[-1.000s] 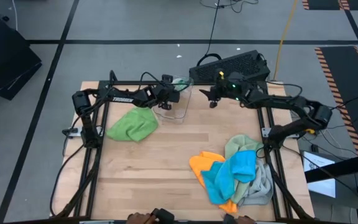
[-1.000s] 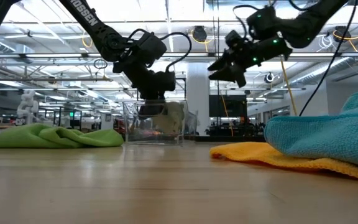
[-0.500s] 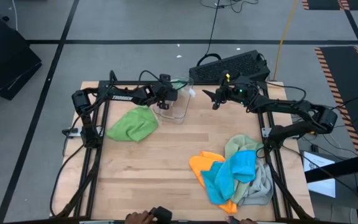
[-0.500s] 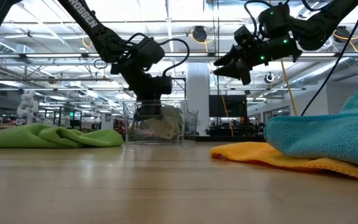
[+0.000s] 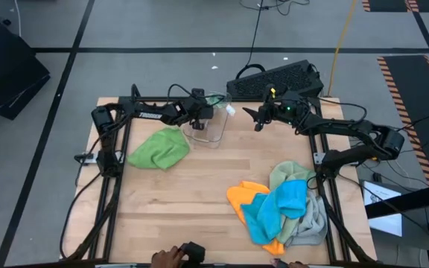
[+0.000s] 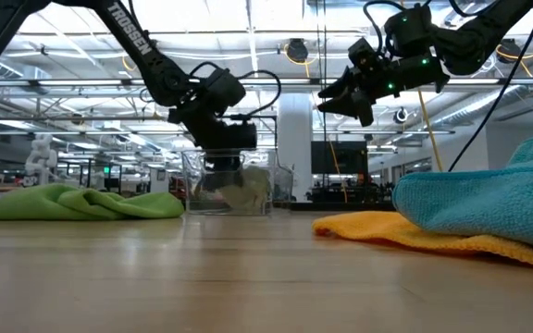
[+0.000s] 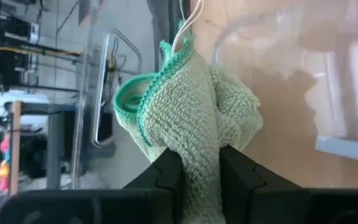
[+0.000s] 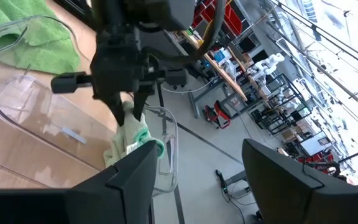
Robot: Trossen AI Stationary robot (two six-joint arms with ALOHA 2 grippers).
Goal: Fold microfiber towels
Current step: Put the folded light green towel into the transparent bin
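Table (image 5: 192,186): wooden top, both arms at its far edge.
Towel pile (image 5: 285,212): orange, blue, sage and grey cloths heaped near the right front corner.
Bright green towel (image 5: 159,149): crumpled, left of centre.
Clear bin (image 5: 213,126): far edge, pale green towel (image 7: 197,124) inside.
Left gripper (image 7: 194,168): in bin, fingers pinching pale green towel.
Right gripper (image 5: 250,115): raised just right of bin, fingers spread, holding nothing.

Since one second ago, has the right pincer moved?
Hardly. In the high view the right pincer still hangs open beside the clear bin.
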